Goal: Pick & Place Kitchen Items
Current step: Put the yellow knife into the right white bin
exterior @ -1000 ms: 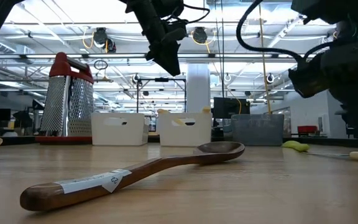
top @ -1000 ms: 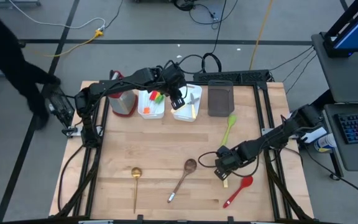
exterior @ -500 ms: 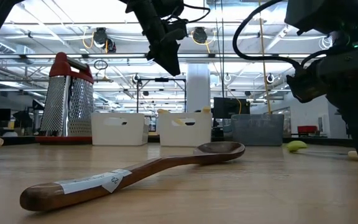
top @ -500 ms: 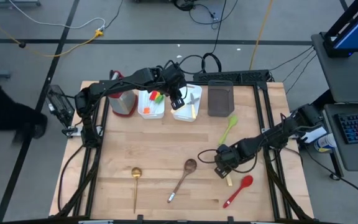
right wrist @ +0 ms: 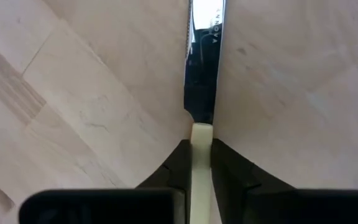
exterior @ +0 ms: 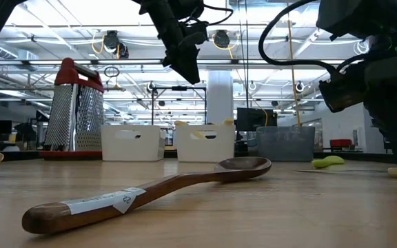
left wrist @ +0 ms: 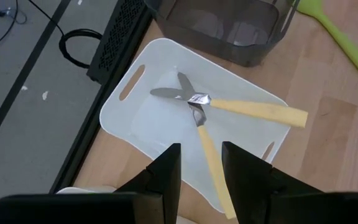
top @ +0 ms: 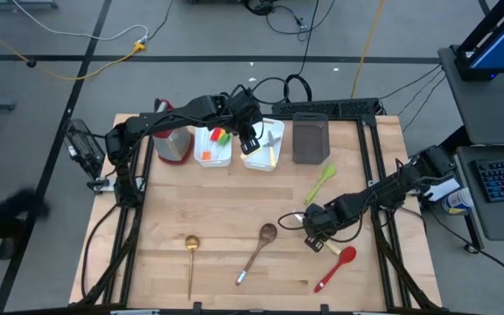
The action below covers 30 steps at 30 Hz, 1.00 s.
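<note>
My right gripper (top: 316, 231) is down at the table's right middle, shut on a cream-handled knife (right wrist: 205, 68) whose blade points away from the fingers. My left gripper (top: 252, 138) hangs open and empty above a white bin (left wrist: 135, 112) that holds two cream-handled knives (left wrist: 229, 109). The green spatula (top: 320, 182), red spoon (top: 334, 269), brown wooden spoon (top: 257, 249) and gold ladle (top: 191, 259) lie flat on the table. Small coloured pieces (top: 218, 136) sit in the other white bin. My right gripper pinches the knife's cream handle (right wrist: 201, 146) between its two fingers, close to where the blade begins. The fingers come from above, pointing almost straight down. The handle's free end (top: 330, 248) sticks out behind them. The knife is low at the table; whether it rests there I cannot tell.
A red-topped grater (top: 173, 145), two white bins (top: 213, 157) and a grey bin (top: 311, 140) stand in a row along the far edge. A person moves on the floor left of the table (top: 7, 219). Black rails run along the table's left and right sides.
My right gripper has moved a little toward the far edge, and the knife's handle end has swung with it across the table. The green spatula has turned slightly where it lies. The person has moved along the floor on the left.
</note>
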Each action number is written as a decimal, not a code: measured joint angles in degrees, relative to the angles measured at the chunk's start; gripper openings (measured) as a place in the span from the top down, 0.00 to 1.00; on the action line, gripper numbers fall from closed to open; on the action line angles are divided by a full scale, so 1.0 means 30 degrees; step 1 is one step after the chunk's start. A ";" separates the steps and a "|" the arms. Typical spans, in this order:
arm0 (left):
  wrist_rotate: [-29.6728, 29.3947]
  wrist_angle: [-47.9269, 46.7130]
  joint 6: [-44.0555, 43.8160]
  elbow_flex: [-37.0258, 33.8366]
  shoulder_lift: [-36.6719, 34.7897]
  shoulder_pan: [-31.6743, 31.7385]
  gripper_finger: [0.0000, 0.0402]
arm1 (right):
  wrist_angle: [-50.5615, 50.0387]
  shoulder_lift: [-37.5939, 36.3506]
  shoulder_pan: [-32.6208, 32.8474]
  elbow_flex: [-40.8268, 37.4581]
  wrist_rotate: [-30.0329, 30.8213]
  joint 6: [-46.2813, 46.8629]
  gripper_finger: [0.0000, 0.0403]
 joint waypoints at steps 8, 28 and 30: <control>-0.0006 -0.0060 0.0008 0.0000 0.0000 -0.0415 0.70 | -0.0328 0.0006 -0.0055 0.1267 0.0217 -0.2274 0.92; -0.2596 -0.2358 -0.0946 0.0000 -0.3872 -0.1111 0.70 | -0.1191 0.0028 -0.4106 0.5177 0.0590 -0.9339 0.92; -0.2628 -0.2385 -0.0946 0.0000 -0.4340 -0.1125 0.70 | -0.0994 0.0028 -0.4951 0.5514 0.0002 -0.9700 0.92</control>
